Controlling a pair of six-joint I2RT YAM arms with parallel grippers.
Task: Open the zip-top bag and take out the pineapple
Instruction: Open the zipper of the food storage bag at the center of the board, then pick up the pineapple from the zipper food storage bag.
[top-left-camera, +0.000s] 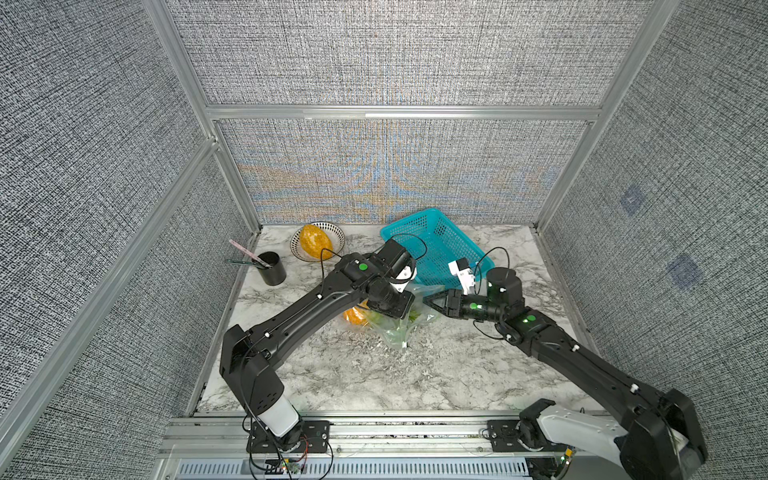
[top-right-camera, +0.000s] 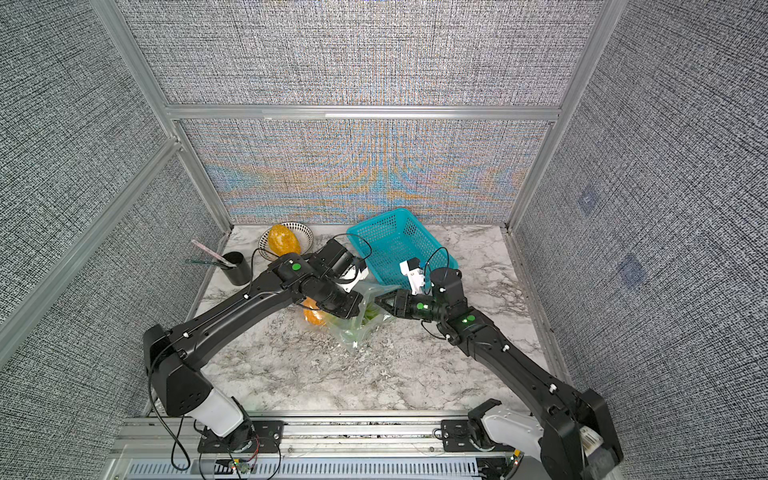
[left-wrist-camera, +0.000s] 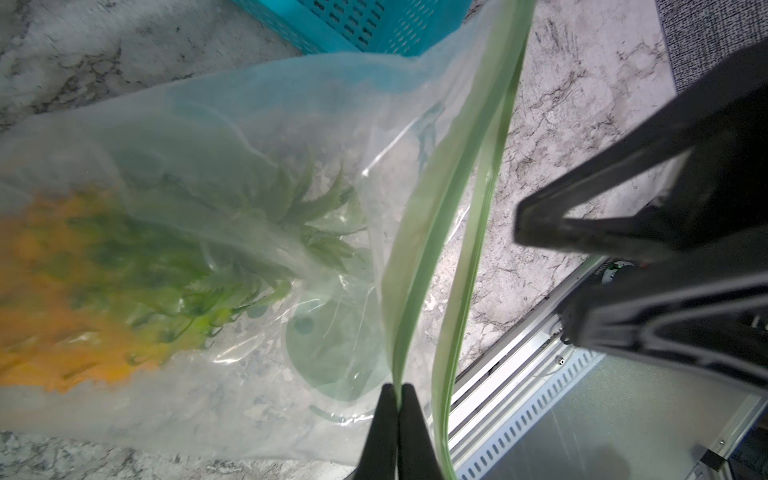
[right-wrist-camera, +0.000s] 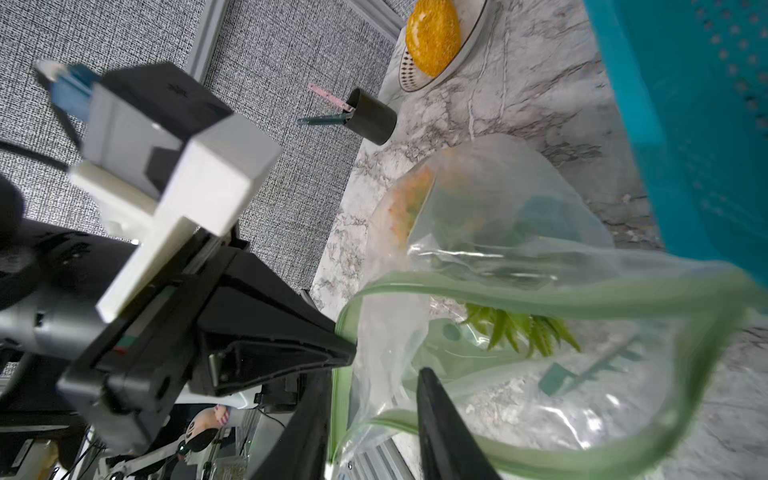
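Mid-surface (top-left-camera: 374, 374), just in front of the basket (top-left-camera: 436, 241): bag (top-left-camera: 399, 332) lies with its mouth partly lifted. Green zip strips are parted and the mouth gapes. Left end effector (left-wrist-camera: 399, 399) is clenched on one zip strip at the mouth. Right end effector (right-wrist-camera: 374, 376) is released, jaws apart, straddling the other lip: one finger sits inside the mouth, one outside. Pineapple (left-wrist-camera: 62, 311) is inside the bag, crown pointing toward the opening, orange body at the far end.
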